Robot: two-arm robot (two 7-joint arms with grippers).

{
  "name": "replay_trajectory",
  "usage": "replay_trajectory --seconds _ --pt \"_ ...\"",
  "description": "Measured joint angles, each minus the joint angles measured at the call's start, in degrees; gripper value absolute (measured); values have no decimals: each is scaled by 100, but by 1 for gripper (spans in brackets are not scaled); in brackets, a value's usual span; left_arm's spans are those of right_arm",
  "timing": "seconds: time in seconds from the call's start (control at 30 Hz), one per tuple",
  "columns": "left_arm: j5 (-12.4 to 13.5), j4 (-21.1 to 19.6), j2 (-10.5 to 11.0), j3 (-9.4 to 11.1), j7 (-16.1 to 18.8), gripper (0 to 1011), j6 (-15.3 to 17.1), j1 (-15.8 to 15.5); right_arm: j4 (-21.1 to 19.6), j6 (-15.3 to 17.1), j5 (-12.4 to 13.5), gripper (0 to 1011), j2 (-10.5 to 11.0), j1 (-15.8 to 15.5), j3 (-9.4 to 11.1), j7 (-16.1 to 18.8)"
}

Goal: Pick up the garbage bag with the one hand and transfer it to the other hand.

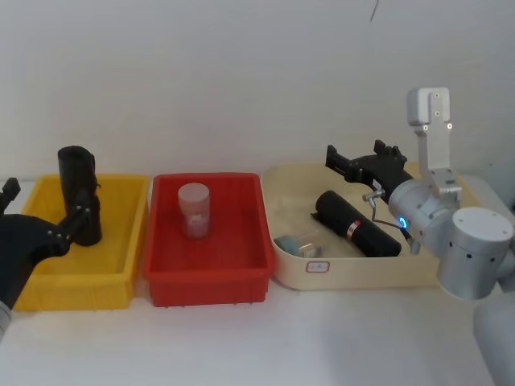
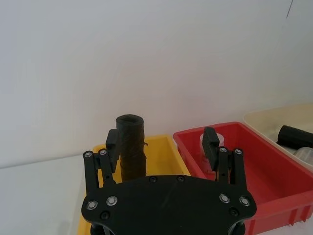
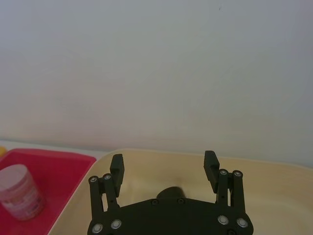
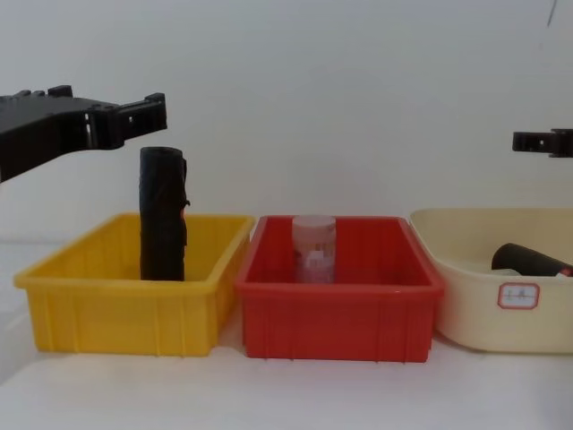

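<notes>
**Over the yellow bin: a tall roll that could tip**

Upright at the back of the yellow bin (image 1: pixel 76 281), the garbage bag (image 1: pixel 79 193) awaits the left gripper (image 4: pixel 154 109), jaws open above it. A glancing descent could topple it. Right gripper (image 1: pixel 354 165) hovers open over the cream bin (image 1: pixel 354 269).

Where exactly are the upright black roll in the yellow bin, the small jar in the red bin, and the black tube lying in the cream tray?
Upright black crinkly plastic roll (image 4: pixel 162 215): chest view, mid-body.
Small translucent jar (image 1: pixel 194 211): head view, its side wall.
Black tube lying flat (image 1: pixel 356 223): head view, middle of its length.
</notes>
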Motion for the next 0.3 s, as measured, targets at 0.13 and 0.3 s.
replay_trajectory --seconds 0.13,0.3 --pt "0 0 0 0 0 1001 0 0 -86 20 2 1004 25 -74 9 54" --pt "0 0 0 0 0 1002 0 0 -184 50 5 1004 53 -163 19 127"
